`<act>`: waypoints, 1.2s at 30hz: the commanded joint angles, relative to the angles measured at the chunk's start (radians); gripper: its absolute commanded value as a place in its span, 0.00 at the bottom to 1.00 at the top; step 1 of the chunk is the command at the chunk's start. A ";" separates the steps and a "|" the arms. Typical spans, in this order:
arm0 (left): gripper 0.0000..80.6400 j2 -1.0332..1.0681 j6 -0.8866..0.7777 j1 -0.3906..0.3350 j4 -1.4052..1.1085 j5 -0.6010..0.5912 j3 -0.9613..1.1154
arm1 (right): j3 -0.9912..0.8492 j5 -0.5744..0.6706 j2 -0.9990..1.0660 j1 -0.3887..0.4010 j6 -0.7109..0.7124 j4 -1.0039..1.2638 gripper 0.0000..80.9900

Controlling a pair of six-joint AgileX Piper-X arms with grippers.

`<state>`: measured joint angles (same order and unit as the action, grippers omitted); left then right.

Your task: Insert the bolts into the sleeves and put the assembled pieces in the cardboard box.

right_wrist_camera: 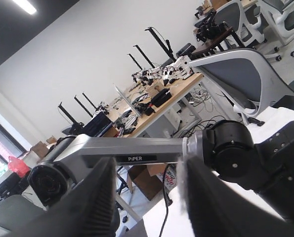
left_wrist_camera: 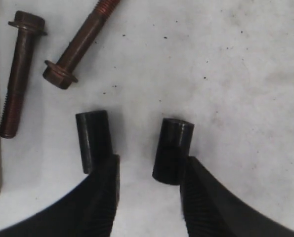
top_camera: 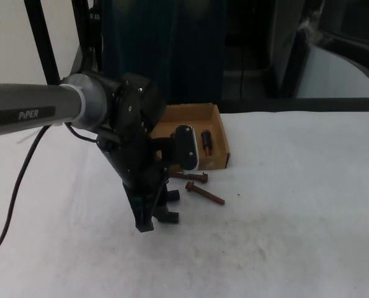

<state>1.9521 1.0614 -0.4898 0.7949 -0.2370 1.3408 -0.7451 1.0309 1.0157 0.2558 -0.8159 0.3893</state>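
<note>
While my left claw hangs spread above the tabletop, one sleeve sits between its fingers, a second sleeve just beside, two bolts beyond. I judge I'm picking a sleeve: lower, then close.

Two loose bolts, two loose sleeves
</note>
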 commanded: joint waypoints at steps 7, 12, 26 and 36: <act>0.48 0.043 0.012 -0.050 0.010 -0.057 -0.001 | -0.010 0.007 -0.012 -0.006 0.026 0.012 0.51; 0.47 0.060 0.008 -0.068 0.010 -0.057 -0.001 | -0.010 0.010 -0.012 -0.006 0.024 0.012 0.51; 0.36 0.060 -0.076 -0.066 0.035 0.030 -0.001 | -0.010 0.047 -0.012 -0.006 0.012 0.012 0.51; 0.01 -0.022 -0.196 -0.066 0.098 0.071 0.003 | -0.010 0.056 -0.012 -0.006 -0.036 0.012 0.51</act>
<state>1.9512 0.8794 -0.5527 0.8837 -0.1802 1.3395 -0.7451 1.0725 1.0157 0.2558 -0.8251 0.3893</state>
